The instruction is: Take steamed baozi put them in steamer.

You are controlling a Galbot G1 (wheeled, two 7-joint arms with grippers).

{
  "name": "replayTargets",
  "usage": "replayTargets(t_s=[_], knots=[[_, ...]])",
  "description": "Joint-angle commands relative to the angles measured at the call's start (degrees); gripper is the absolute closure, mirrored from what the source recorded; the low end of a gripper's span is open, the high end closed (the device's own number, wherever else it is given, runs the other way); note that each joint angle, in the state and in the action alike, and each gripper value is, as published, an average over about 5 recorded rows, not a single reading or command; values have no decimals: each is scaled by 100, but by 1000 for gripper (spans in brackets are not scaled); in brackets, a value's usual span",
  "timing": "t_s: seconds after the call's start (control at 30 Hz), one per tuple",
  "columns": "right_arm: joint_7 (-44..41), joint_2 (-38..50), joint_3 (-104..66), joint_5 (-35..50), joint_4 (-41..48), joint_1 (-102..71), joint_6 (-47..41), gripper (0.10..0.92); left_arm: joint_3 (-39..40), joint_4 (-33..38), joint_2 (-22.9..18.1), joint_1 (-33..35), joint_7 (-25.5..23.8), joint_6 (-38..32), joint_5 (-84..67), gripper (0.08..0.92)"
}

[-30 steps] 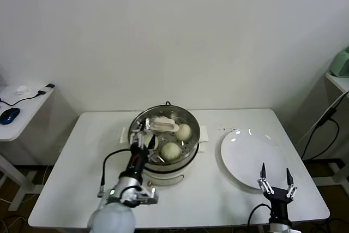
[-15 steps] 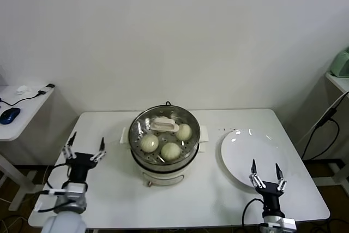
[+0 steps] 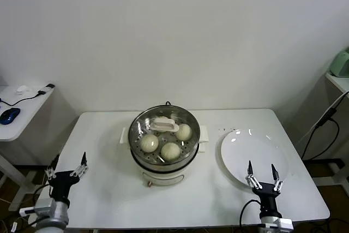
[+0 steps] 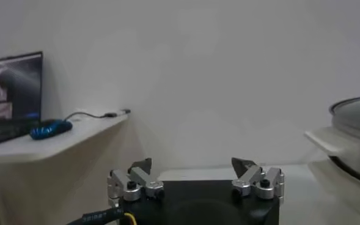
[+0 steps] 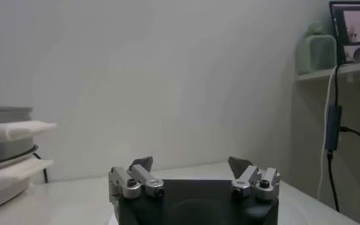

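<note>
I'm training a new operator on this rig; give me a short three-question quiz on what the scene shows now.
1. True or false: the plate holds a bun.
2. How many buns show through the lid on the steamer?
3. Which pincer hangs by the plate: A left, B right?

Key: 1 false, it is bare. 2 three can be seen. 3 B; both pincers are open and empty, low at the table's near edge.
</note>
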State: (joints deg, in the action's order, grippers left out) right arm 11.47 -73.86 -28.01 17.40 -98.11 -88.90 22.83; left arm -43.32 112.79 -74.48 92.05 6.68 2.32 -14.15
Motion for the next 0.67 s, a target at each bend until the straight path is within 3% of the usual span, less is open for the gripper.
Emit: replayTargets(t_s=[0.03, 0.67], knots=[[-16, 30, -5, -48, -64, -66, -46, 203, -5, -334, -1, 171, -272, -345, -557, 177], [45, 106, 115, -195, -118, -197, 69, 203, 18, -354, 116, 299, -486, -570, -466, 177]])
